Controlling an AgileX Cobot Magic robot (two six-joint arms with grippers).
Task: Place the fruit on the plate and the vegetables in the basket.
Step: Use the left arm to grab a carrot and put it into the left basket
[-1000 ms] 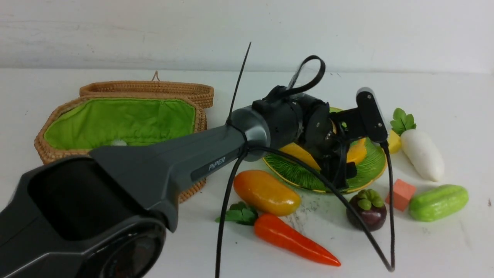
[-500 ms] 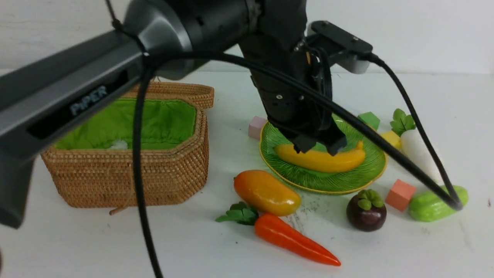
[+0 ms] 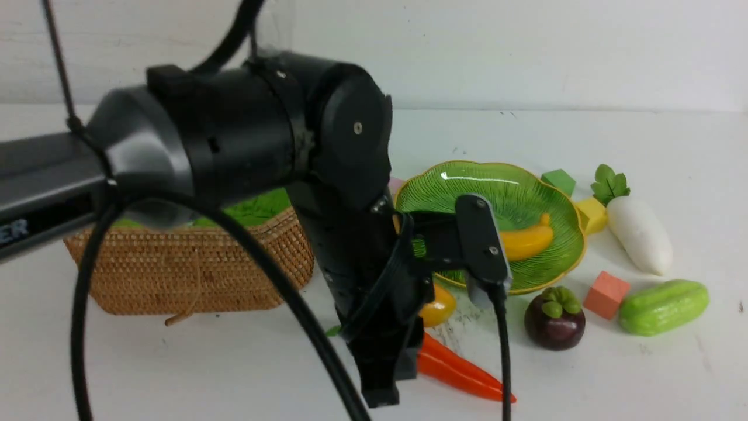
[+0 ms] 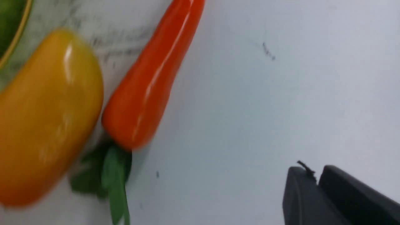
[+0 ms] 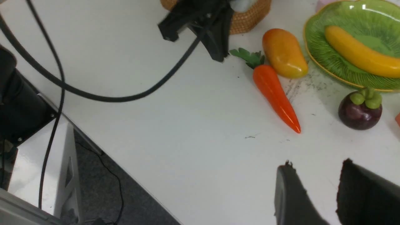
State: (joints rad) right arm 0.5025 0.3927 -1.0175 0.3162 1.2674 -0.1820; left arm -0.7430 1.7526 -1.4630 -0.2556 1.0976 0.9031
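Left jaws, now closed, moved from plate (image 3: 497,181) to above open table (image 3: 175,362) beside carrot (image 3: 459,367); right jaws parted.

We note glossy, smooth plastic on the carrot (image 5: 275,93), mango (image 5: 284,53) and banana (image 5: 359,56), all with sharp highlights. The plate (image 3: 497,181) is glassy and ribbed. The basket (image 3: 193,269) is rough woven wicker with a green cloth lining (image 3: 257,209). The worktop (image 5: 193,131) is matt white, scuffed grey near the plate. The right fingers (image 5: 293,197) are matt black.

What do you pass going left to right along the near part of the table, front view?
Brown woven wicker basket → orange toy carrot → dark purple round mangosteen → small salmon-pink cube → light green bumpy cucumber.
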